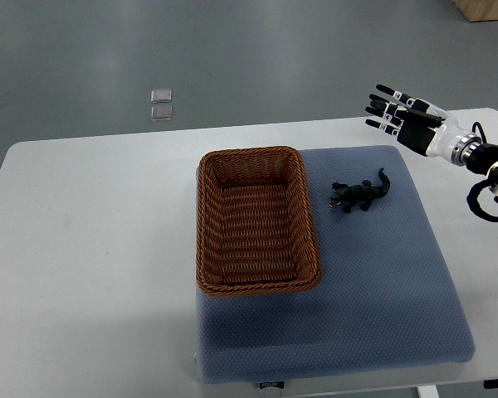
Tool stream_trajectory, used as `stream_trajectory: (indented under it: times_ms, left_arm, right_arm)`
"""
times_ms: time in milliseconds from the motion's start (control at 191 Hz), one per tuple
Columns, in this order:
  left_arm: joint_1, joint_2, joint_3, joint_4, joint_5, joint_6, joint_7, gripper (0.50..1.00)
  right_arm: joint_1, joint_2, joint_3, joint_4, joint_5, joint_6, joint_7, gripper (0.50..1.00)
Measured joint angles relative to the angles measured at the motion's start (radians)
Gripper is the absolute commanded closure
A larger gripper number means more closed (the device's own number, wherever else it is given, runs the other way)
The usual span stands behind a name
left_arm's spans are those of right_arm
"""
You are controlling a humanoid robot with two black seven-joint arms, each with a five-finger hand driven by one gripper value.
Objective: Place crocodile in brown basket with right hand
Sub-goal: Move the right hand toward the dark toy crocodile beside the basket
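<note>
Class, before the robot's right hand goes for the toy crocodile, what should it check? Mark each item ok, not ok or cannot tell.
1. Right hand open and empty: ok.
2. Crocodile lying free on the blue mat, nothing on it: ok.
3. Space between hand and crocodile unobstructed: ok.
4. Brown basket open side up, with room inside: ok.
5. Hand positioned over the crocodile: not ok; it is off towards the mat's far right corner.
6. Hand's height above the table: cannot tell.
</note>
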Motion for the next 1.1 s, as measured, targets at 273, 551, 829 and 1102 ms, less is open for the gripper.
stream_trajectory:
  times_ms: [273, 551, 829, 1102]
  left_arm:
    - [0.001, 0.000, 0.000, 0.002, 0.001, 0.002, 0.001, 0.500]
    - [0.000, 0.000, 0.001, 0.001, 0.001, 0.002, 0.001, 0.500]
    - [0.000, 0.000, 0.001, 0.001, 0.000, 0.002, 0.001, 0.500]
    - [0.000, 0.000, 0.002, 0.001, 0.000, 0.002, 0.001, 0.500]
  right_arm:
    - [0.000, 0.009, 0.007, 0.000, -0.110, 0.001, 0.003, 0.568]
    - [0.005, 0.007, 0.001, 0.000, -0.250, 0.011, 0.048, 0.570]
    - [0.042, -0.012, 0.002, 0.003, -0.436, 0.151, 0.122, 0.570]
    - [0.083, -0.051, -0.004, 0.009, -0.774, 0.188, 0.220, 0.570]
